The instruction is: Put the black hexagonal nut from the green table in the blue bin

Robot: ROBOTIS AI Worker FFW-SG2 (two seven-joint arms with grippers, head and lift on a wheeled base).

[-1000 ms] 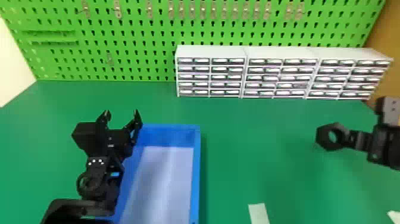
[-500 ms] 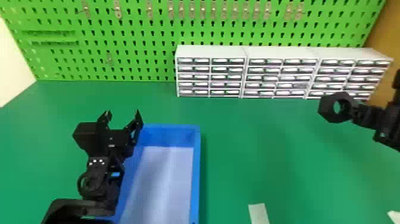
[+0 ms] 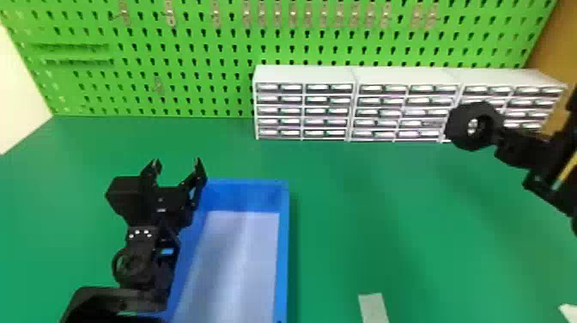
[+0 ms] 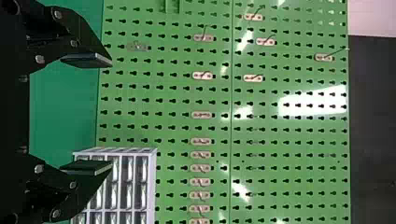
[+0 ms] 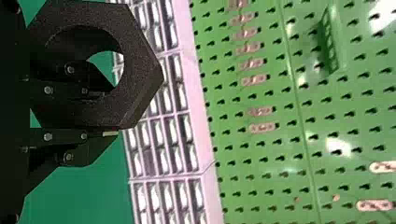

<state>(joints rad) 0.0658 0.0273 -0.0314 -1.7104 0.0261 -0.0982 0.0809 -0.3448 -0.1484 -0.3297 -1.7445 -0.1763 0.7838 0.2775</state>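
Note:
My right gripper, at the right of the head view, is shut on the black hexagonal nut, holding it up in front of the white drawer units. In the right wrist view the right gripper pinches one side wall of the nut, one finger inside its hole and one outside. My left gripper is parked over the left rim of the blue bin, open and holding nothing; the left wrist view shows the left gripper with its fingers wide apart.
White drawer units stand along the back edge of the green table, against a green pegboard. A pale strip lies on the table to the right of the bin.
The right gripper has risen with the nut, from low over the right part of the table to the height of the drawer units, and its arm has tilted. The left arm has stayed put.

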